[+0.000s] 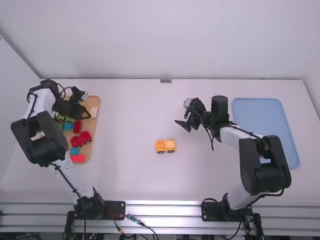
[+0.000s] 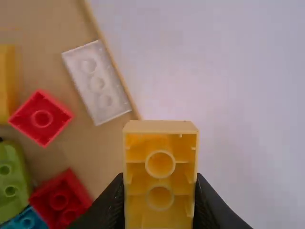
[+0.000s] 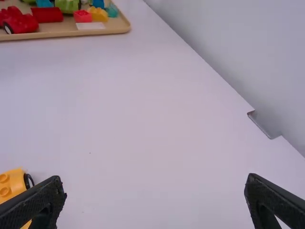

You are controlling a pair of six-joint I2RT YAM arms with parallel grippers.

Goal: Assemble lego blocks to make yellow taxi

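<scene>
My left gripper [image 1: 86, 106] is over the wooden tray at the far left. In the left wrist view, the left gripper [image 2: 160, 205] is shut on a yellow block [image 2: 160, 183], whose hollow round tubes face the camera. A yellow car body with black wheels [image 1: 165, 146] stands upright on the middle of the table; part of this car [image 3: 12, 185] shows at the lower left of the right wrist view. To its right and farther back, my right gripper [image 1: 183, 114] hangs open, apart from the car; its tips frame bare table, with the gripper [image 3: 155, 198] holding nothing.
The wooden tray [image 1: 94, 131] holds a red car [image 1: 81, 139], a white brick [image 2: 96, 82], a red brick [image 2: 41, 118], a green piece [image 2: 10, 179] and several other bricks. A blue tray [image 1: 265, 122] lies at the right, beside the right arm.
</scene>
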